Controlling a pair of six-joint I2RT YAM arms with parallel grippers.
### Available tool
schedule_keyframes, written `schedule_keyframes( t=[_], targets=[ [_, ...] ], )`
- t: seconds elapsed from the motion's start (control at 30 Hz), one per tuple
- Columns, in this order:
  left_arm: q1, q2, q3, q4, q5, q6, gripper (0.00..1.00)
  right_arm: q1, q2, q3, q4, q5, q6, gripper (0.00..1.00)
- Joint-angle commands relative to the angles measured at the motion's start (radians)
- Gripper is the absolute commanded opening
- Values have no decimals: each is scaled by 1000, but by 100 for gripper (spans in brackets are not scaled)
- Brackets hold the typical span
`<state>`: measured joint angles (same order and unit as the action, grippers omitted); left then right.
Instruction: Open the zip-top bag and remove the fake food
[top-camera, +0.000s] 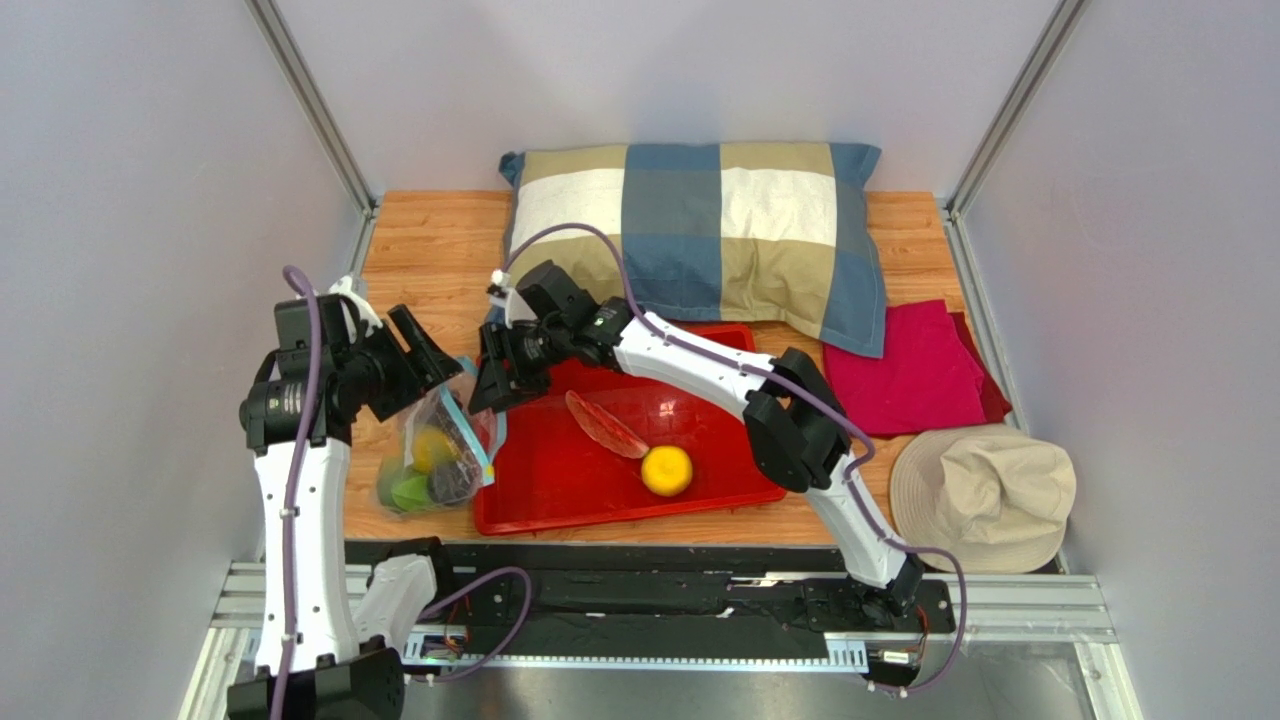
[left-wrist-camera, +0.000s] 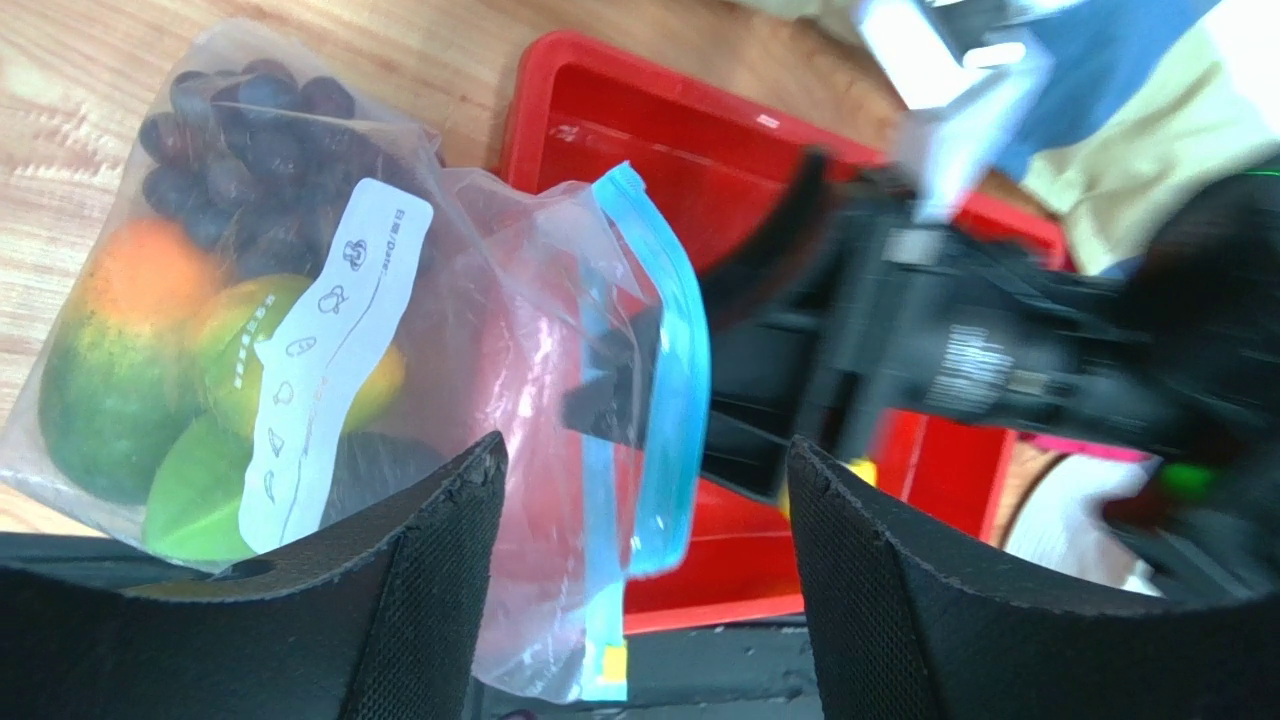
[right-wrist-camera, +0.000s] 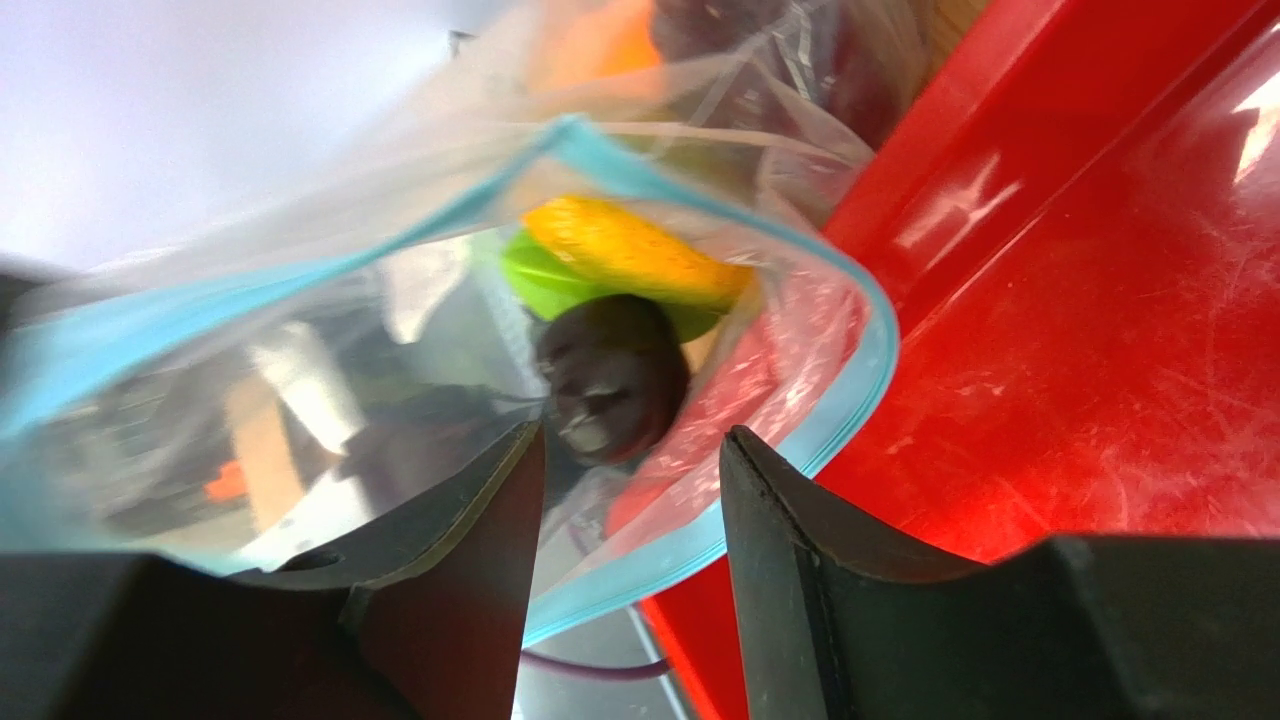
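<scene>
We see red tray (top-camera: 571, 483) mid-table, holding meat slice (top-camera: 606, 425) and yellow citrus (top-camera: 666, 470). Zip-top bag (top-camera: 436, 450) on wood against tray's left edge. Bag clear, crinkly, white label (left-wrist-camera: 323, 360), blue-green zip strip (right-wrist-camera: 879, 368) parted, mouth gaping. Inside: mango (left-wrist-camera: 113, 360), grapes (left-wrist-camera: 241, 135), dark round fruit (right-wrist-camera: 613, 375). Left gripper (left-wrist-camera: 646, 465) open, near bag. Right gripper (right-wrist-camera: 631, 450) jaws apart astride bag rim.

left hand (left-wrist-camera: 643, 458): jaws wide | right hand (right-wrist-camera: 631, 443): jaws partly apart

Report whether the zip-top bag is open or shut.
Open. On the zip-top bag the blue strip gapes in a loop, the dark fruit visible through the mouth.
</scene>
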<state>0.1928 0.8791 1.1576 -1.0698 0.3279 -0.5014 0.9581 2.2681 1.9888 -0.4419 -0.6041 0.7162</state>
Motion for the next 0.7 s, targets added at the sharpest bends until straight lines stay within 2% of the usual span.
schedule_keyframes(
  t=[0.0,0.13,0.23,0.27,0.3,0.37,0.53,0.6,0.67],
  targets=[
    [-56,76,43,-22,-84,52,71,-19,-105,-8,54,-42,46,50],
    [-84,121,66,-56,-154,64,66,-19,-101,1,60,-46,63,50],
    [-82,123,79,-51,-164,69,50,-16,-84,7,77,-62,95,50],
    [-85,127,82,-51,-164,70,32,-12,-81,13,94,-68,106,50],
    [-84,136,86,-50,-156,75,19,-10,-65,18,103,-72,127,50],
    [-84,150,102,-48,-101,75,0,2,-45,48,123,-95,155,49],
    [-82,113,85,42,34,-2,0,47,1,100,146,-114,190,44],
    [-84,92,85,71,45,-28,0,65,2,79,149,-97,189,41],
    [-84,81,100,44,-1,-23,0,65,-5,35,199,-88,207,36]
  ],
)
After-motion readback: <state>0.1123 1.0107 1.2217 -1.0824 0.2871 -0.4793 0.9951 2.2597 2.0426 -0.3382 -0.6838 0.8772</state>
